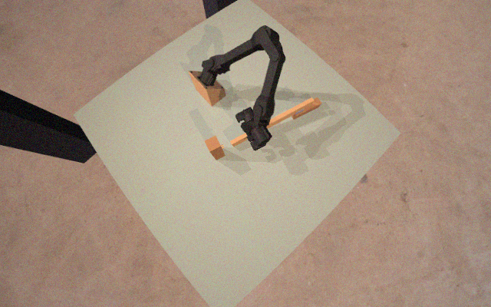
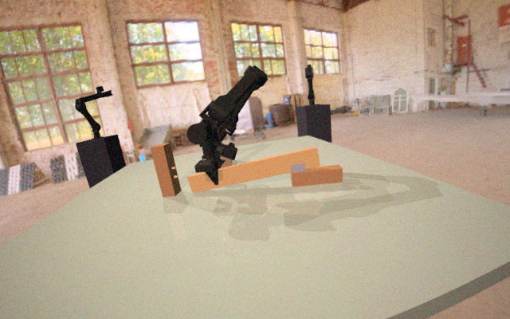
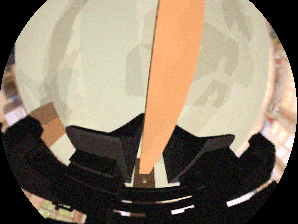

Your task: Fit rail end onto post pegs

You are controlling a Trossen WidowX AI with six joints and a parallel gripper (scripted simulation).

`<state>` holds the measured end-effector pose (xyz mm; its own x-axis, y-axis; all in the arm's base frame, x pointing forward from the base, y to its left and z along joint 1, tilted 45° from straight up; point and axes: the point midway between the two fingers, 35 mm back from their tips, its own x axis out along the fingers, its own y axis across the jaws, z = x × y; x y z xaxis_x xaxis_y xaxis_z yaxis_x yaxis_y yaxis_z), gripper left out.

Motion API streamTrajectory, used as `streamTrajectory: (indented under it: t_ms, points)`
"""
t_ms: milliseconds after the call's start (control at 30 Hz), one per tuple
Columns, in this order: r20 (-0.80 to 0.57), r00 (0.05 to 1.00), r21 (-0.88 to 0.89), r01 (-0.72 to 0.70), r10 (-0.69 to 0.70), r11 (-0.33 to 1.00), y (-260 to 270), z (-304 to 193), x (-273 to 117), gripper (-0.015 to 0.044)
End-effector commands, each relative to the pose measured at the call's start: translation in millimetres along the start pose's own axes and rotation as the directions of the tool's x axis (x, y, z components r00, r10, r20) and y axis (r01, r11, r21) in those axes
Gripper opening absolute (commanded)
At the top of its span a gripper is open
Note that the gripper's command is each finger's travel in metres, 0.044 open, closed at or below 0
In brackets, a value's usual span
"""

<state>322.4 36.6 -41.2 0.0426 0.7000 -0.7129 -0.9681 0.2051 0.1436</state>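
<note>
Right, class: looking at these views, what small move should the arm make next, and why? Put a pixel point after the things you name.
Probably a gentle lift of the rail's near end (image 1: 238, 140) (image 2: 198, 183) (image 3: 147, 162), levelling it before any push. The gripper (image 1: 252, 135) (image 2: 215, 181) (image 3: 150, 116) looks closed on the rail, which slopes down toward the post (image 1: 215, 147) (image 2: 166, 171) (image 3: 137, 178), its end low against the pegs (image 2: 174, 171) with a gap between.

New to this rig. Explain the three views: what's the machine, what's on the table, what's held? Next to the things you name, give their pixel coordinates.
A black jointed arm ends in a two-finger gripper (image 1: 255, 140) (image 2: 216, 175) (image 3: 150, 116). One picture looks down from above, one across the table (image 1: 173, 199) (image 2: 251, 271), one from the arm's wrist. A long rail (image 1: 293, 113) (image 2: 259, 167) (image 3: 172, 75) slopes from the low block (image 1: 306, 110) (image 2: 319, 175) towards a short post (image 1: 214, 147) (image 2: 165, 171) with two pegs, not yet joined. The fingers are closed around the rail near its lower end.
</note>
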Motion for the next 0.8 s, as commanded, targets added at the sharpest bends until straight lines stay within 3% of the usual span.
streamTrajectory:
  t_ms: [0, 767]
  points:
    - [0.005, 1.0, 0.001, -0.001, 0.001, 1.0, 0.6, 0.3, 0.7, 0.0]
    - [0.004, 1.0, 0.001, -0.001, 0.001, 1.0, -2.1, -0.3, -5.2, 0.0]
